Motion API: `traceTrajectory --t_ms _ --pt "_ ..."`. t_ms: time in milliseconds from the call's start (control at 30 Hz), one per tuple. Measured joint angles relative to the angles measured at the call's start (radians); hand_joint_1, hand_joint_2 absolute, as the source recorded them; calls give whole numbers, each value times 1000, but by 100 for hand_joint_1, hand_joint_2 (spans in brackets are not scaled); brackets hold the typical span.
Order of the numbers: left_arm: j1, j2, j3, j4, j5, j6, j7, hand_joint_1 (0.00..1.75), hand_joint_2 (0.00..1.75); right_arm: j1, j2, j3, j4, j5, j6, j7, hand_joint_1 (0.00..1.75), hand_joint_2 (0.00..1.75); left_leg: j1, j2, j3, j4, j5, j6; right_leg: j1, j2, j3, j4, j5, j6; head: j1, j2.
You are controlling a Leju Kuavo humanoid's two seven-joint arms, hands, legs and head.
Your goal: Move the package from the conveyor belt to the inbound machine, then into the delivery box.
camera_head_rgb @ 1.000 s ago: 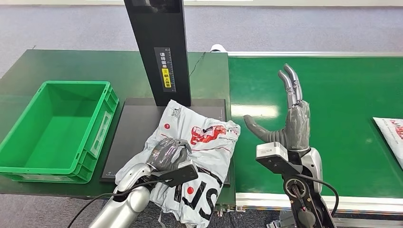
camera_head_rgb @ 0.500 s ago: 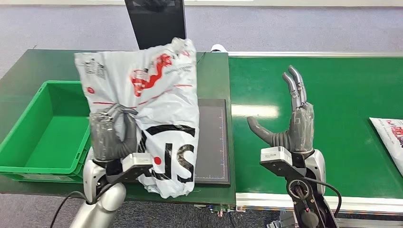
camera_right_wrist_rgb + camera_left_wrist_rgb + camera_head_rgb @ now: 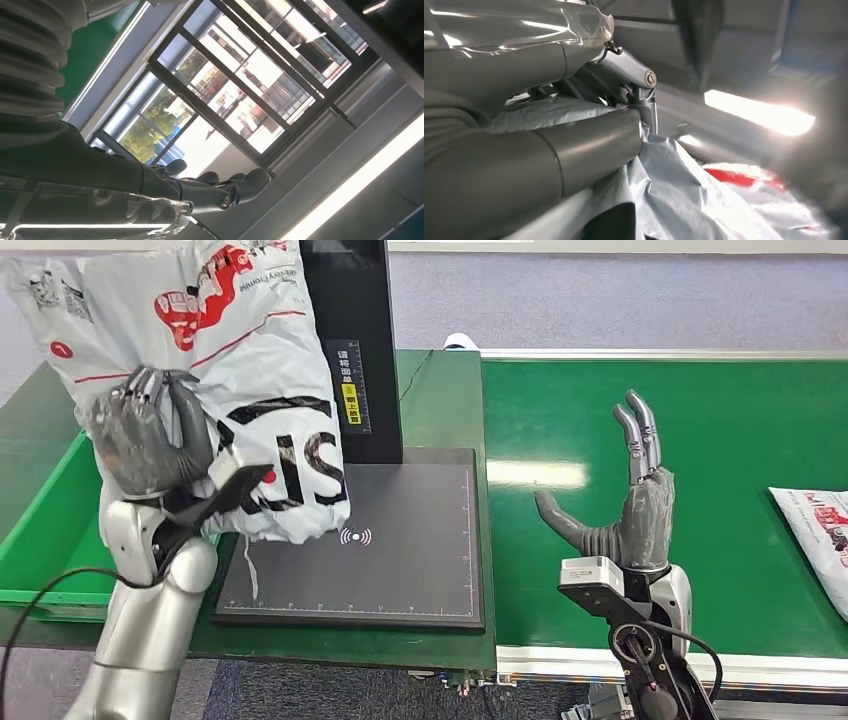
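Green conveyor belt (image 3: pixel 720 440) lies right of the black inbound machine (image 3: pixel 370 540). Left of the machine, the left hand (image 3: pixel 150 440) grips the raised white package (image 3: pixel 210 350); the right hand (image 3: pixel 625 515) hovers, fingers spread.

Green table (image 3: pixel 440 400) under black scanner pad (image 3: pixel 390 550)

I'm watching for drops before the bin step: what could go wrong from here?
The left hand holds the package high by bunched, slippery film, so it may slip out. Its loose lower end hangs over the inbound machine's pad, beside the green delivery box, and could snag the rim or miss.
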Motion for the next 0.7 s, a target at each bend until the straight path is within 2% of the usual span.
traceTrajectory --t_ms 67,167,300,500,700 --pt "-92 21 19 126 -25 -28 63 175 0 -9 0 1 2 5 15 8 0 175 0 2 0 0 1 0 0 1 0 0 1 -1 0 0" --pt "-210 57 52 315 -15 -34 114 175 0 -32 0 5 6 18 48 28 0 175 0 4 0 0 1 -1 0 2 -1 1 2 -2 0 0" --pt "-307 113 99 528 -23 -60 186 175 0 -48 -2 9 8 37 75 46 0 175 0 4 0 0 1 -1 1 2 -1 1 2 -2 0 0" --pt "-330 175 143 712 -41 -98 248 175 0 -66 -8 15 17 48 88 51 0 175 0 4 -2 0 1 -1 1 2 -3 1 2 -2 0 0" --pt "-325 197 163 752 -22 -104 241 175 0 -74 -8 19 20 52 94 57 0 175 0 5 -3 0 1 -1 1 2 -3 1 2 -2 0 0"
